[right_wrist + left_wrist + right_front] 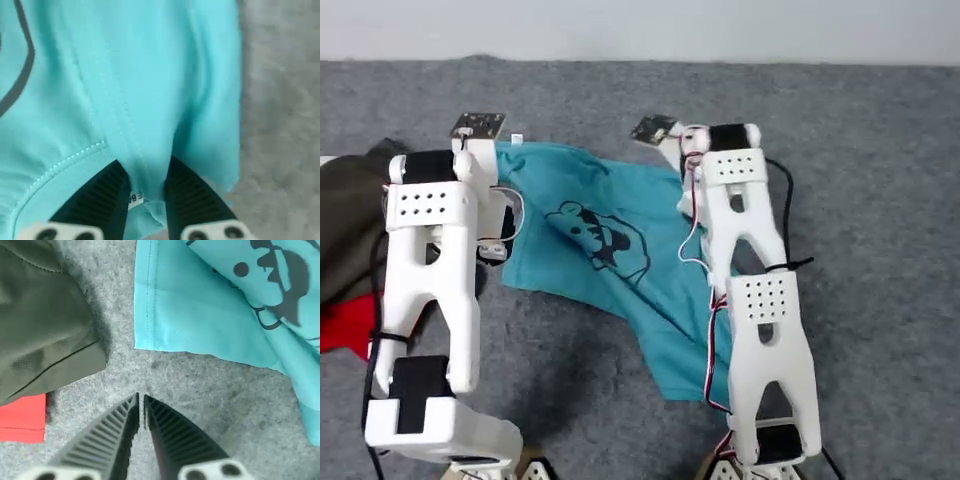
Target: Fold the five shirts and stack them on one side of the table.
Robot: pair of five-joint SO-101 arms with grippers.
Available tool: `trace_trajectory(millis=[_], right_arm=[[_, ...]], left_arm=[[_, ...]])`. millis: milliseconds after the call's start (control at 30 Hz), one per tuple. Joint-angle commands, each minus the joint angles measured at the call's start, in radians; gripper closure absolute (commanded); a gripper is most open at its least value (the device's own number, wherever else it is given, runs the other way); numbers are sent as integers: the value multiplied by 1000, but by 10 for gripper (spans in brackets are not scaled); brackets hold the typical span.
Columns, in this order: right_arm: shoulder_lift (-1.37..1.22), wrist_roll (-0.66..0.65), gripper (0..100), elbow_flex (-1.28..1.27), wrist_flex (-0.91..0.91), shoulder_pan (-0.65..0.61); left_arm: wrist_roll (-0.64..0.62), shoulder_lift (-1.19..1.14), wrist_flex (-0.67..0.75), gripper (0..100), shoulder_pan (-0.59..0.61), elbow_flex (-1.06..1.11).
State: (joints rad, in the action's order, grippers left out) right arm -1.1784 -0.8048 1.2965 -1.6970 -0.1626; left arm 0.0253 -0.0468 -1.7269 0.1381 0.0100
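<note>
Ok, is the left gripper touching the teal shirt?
Apart. In the left wrist view the left gripper, fingers shut, hangs over grey table cover, which shows between its tips and the hem of the teal shirt.

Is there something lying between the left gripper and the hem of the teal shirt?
Nothing visible does. The left gripper hangs shut above bare table, and only that grey surface lies between it and the teal shirt. The olive garment and the red garment lie off to one side.
</note>
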Motion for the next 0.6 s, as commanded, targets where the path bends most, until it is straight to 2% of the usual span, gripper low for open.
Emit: trace_trajectory(millis=[0,300,567], right_arm=[[13,-11,984,72,1,64],[-7,-63,984,71,74,265],[-38,-55,979,72,116,335]], left_arm=[[-11,48,-28,985,-9,-4],[-11,48,-28,985,-11,-4],[-11,48,-28,986,-11,-4]])
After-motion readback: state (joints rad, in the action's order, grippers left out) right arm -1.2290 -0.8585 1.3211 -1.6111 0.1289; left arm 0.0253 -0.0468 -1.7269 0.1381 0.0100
